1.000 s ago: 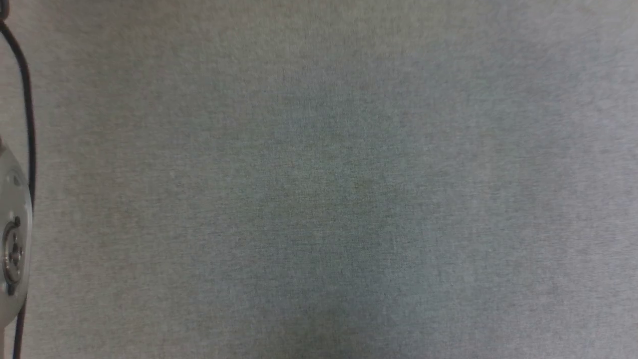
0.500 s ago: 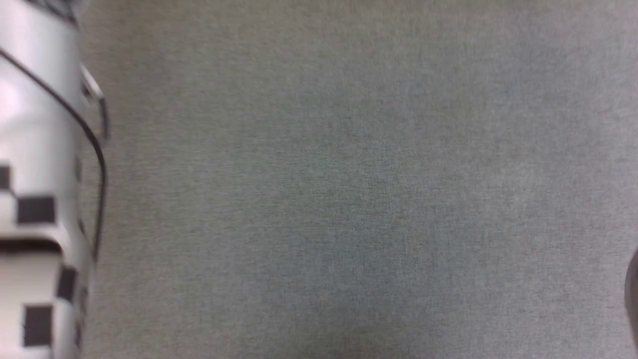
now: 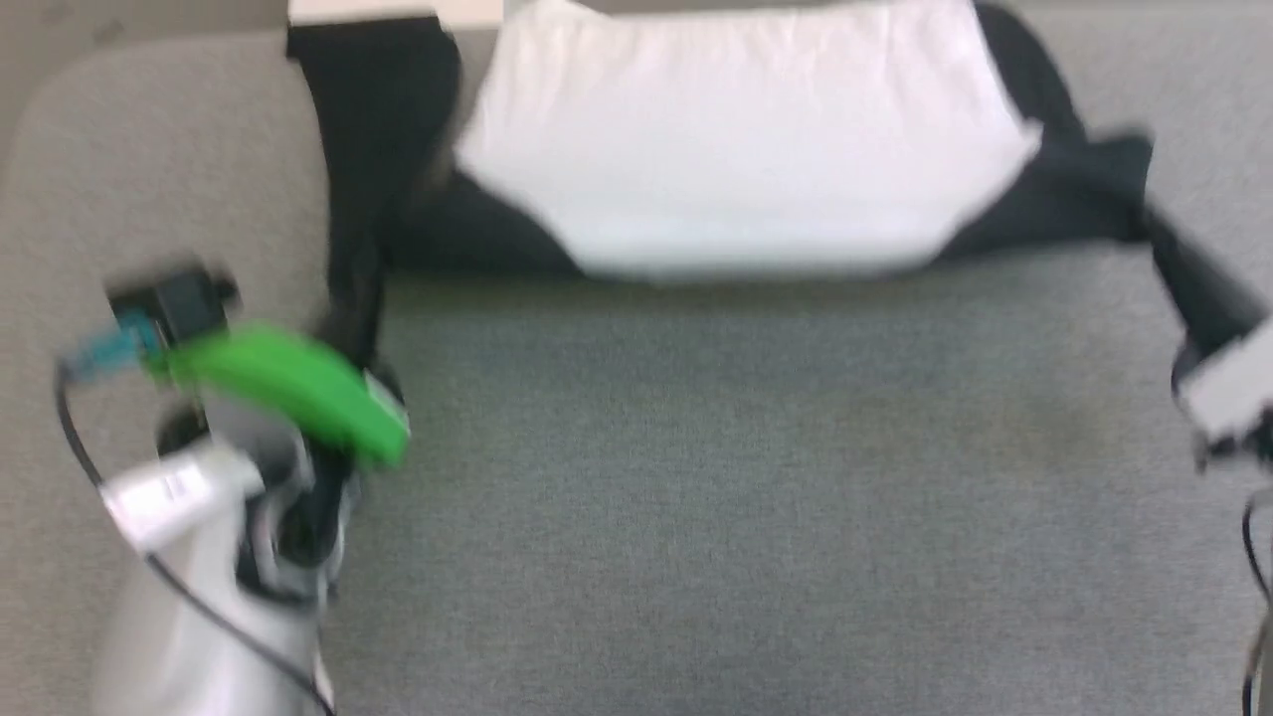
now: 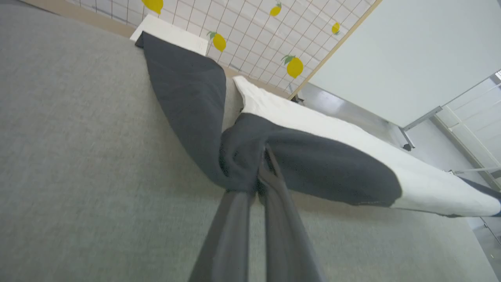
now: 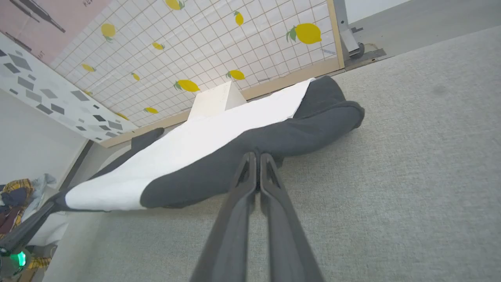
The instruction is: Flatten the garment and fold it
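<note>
I am clenching the jaws of my left gripper and right gripper on the black sleeves of the garment, its white body stretching between them along the far edge of the counter, whose broad grey surface is lying open nearer me.

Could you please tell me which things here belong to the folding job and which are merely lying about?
For the job: shirt, left claw and right claw, each shut on its black cloth.
Lying about: white box, heap of clothes, lemon-tiled wall.
</note>
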Robot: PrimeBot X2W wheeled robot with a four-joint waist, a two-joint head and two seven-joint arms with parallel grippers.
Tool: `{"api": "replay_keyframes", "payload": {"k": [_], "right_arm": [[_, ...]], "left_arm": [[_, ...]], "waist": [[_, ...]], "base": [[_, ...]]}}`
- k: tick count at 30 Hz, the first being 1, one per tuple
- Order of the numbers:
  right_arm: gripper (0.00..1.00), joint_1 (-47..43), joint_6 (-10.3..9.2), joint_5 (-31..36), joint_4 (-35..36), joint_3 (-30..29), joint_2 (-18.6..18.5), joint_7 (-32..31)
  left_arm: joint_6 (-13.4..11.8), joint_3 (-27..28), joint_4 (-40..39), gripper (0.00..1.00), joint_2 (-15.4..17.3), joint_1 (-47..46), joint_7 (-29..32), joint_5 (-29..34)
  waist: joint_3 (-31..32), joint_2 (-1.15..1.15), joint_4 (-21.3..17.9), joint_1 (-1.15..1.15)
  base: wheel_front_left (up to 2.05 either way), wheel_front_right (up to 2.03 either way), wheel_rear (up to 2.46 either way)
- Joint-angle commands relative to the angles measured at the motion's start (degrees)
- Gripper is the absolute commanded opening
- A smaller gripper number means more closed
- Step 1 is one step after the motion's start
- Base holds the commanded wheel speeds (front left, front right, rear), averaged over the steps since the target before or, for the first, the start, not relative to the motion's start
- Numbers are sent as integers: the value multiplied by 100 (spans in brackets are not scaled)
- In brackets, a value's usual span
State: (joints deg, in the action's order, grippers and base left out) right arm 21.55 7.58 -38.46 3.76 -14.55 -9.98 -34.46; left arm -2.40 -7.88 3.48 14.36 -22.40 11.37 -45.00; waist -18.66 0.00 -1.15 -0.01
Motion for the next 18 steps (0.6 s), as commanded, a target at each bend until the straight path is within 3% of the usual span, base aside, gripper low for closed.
{"api": "replay_keyframes", "payload": {"k": [1, 11, 18], "right_arm": [[0, -280, -9, -11, 184, -112, 4, -104], [0, -1442, -9, 486, 1233, -315, -81, -1255], [0, -1888, -9, 802, 1549, -193, -24, -2194]], "left_arm": [[-143, 32, -222, 0, 46, 390, 90, -9], [-944, 45, -1587, 0, 256, 2129, 872, -98], [-1267, -264, -1847, 0, 383, 2676, 1364, 53]], "waist": [[584, 0, 42, 1], [1000, 0, 105, 1], [1131, 0, 171, 1]], "base": [[0, 0, 0], [0, 0, 0], [0, 0, 0]]}}
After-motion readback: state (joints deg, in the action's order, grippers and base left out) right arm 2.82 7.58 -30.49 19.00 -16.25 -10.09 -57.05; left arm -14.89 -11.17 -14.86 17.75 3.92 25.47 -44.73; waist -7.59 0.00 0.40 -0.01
